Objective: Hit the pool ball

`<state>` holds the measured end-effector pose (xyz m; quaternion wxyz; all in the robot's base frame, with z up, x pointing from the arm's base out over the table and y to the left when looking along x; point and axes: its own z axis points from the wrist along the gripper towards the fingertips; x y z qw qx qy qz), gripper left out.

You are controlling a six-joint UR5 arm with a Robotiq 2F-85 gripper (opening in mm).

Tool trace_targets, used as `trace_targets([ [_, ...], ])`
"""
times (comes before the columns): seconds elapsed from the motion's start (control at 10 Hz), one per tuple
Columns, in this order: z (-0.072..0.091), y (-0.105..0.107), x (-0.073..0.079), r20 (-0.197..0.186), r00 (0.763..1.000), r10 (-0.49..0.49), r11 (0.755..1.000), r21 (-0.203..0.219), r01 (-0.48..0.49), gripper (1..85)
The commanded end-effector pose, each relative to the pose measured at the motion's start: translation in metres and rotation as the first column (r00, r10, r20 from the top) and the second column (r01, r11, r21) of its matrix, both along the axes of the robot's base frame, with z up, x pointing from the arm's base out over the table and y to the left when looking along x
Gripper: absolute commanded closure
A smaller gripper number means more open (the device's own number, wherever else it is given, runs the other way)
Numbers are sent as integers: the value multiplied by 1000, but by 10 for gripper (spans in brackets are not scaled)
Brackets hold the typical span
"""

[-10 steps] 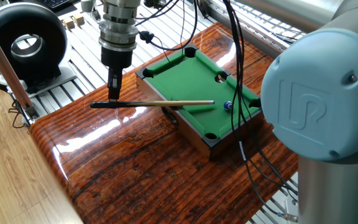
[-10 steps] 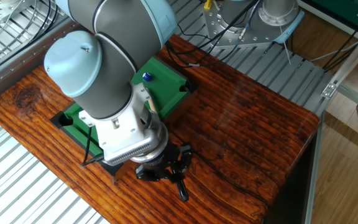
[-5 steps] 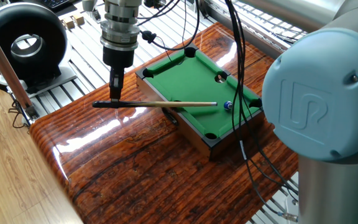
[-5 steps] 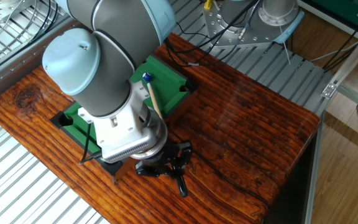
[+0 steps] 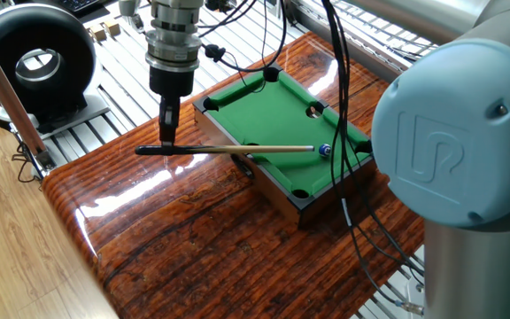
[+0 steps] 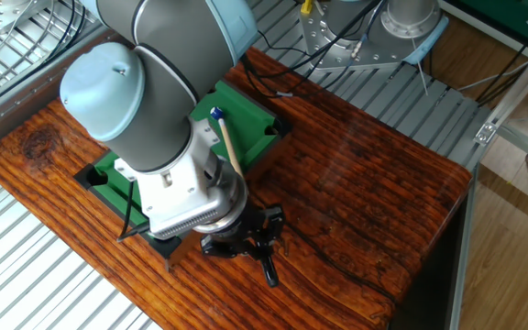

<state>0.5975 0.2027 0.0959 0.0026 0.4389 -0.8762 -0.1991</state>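
The pool ball (image 5: pixel 323 151) is tiny, dark blue with a white patch, and lies on the green felt of the mini pool table (image 5: pixel 264 111) near its right rail; it also shows in the other fixed view (image 6: pixel 216 114). My gripper (image 5: pixel 166 144) points down and is shut on the dark butt of the thin wooden cue (image 5: pixel 237 149). The cue lies level over the table, its pale tip just left of the ball, almost touching. In the other fixed view the cue (image 6: pixel 229 151) runs toward the ball and my gripper (image 6: pixel 250 246) is partly hidden by the arm.
The pool table has black pocket holes (image 5: pixel 300 192) at corners and sides. It stands on a glossy wooden board (image 5: pixel 193 230). A black round device (image 5: pixel 38 62) sits at the back left. Cables (image 5: pixel 352 221) hang by the table's right side. The arm's grey body (image 6: pixel 154 101) covers much of the felt.
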Motion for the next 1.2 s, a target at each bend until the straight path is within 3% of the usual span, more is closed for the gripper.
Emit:
trace_targets([
  [0.0,1,-2,-1,-7,1000,-1,1000,7,1,847],
  [0.3,3,11,2,9,1000,14,998,60,-14,847],
  [0.6,-2,3,-1,2,1000,16,998,59,-16,847],
  [0.9,-9,-9,-10,-47,999,4,996,86,0,847],
  [1.1,-13,-33,-18,-79,997,15,998,56,-10,847],
])
